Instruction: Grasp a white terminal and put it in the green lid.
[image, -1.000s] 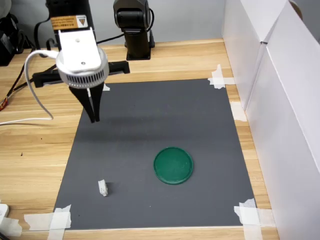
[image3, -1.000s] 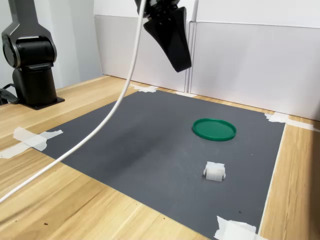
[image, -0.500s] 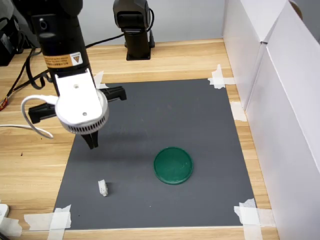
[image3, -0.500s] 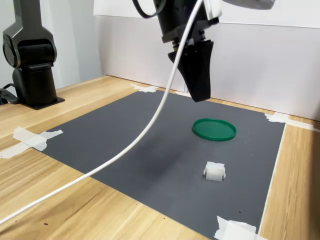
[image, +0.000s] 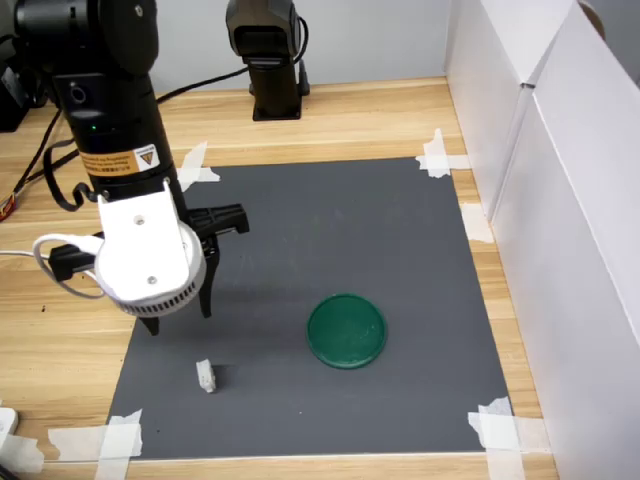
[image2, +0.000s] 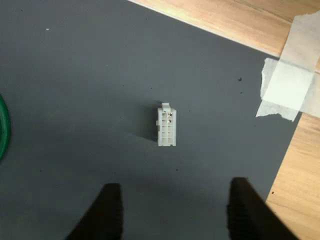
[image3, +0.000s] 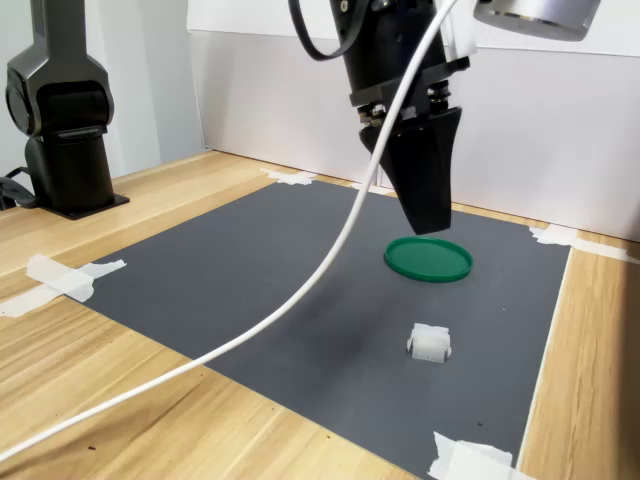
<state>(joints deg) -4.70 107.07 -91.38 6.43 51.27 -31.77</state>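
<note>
The white terminal (image: 206, 376) lies on the dark grey mat (image: 330, 220) near its front left corner in the first exterior view. It also shows as a small ridged block in the second exterior view (image3: 430, 343) and the wrist view (image2: 166, 125). The green lid (image: 346, 330) rests flat on the mat, empty, to the terminal's right in the first exterior view, and behind it in the second exterior view (image3: 428, 259). My gripper (image: 178, 318) hangs above the mat, short of the terminal and apart from it. Its fingers (image2: 111, 200) stand wide apart, open, with nothing between them.
A black arm base (image: 265, 60) stands at the back of the wooden table. White panels (image: 540, 150) wall the first exterior view's right side. A white cable (image3: 300, 290) trails from the wrist. Tape strips (image: 110, 440) hold the mat's corners.
The arm has swung from the mat's back left toward the front and lowered, ending short of the terminal. The fingers, together earlier, now stand apart.
</note>
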